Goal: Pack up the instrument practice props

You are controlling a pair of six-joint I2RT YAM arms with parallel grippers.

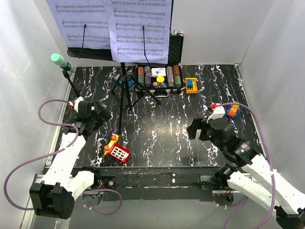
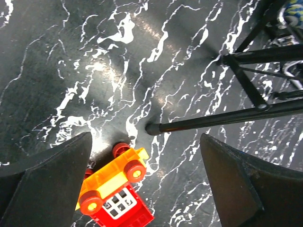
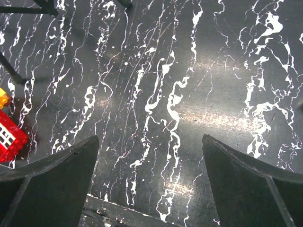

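Nothing is packed yet. The music stand (image 1: 123, 83) stands upright at the back of the counter (image 1: 190, 148), with the white sheet-music pages (image 1: 138, 28) resting on its desk. The mint-green microphone (image 1: 59, 59) sits on top of its thin mic stand (image 1: 71, 83) by the left wall. The left end effector (image 2: 145, 138) hangs with its jaws spread wide and empty above the foot of one tripod leg (image 2: 213, 120). The red-and-yellow toy (image 2: 116, 194) lies just beside that foot. The right end effector (image 3: 150, 138) is equally wide open and empty over bare counter, well away from any prop. I'd say the pages ought to come off first, because they look loose and would likely slide once the stand moves. The stand looks top-heavy, so pulling at a leg tip would probably tip it toward the poker chip case (image 1: 159, 76). A grip on the central column, with the other arm steadying it, seems safer. The left arm should approach the leg from the side away from the toy so it doesn't nudge it. The mic stand's base is hidden behind the left arm, so I can't tell how firmly it sits, and lifting the microphone straight up seems the careful choice. I can see no box meant for the props.
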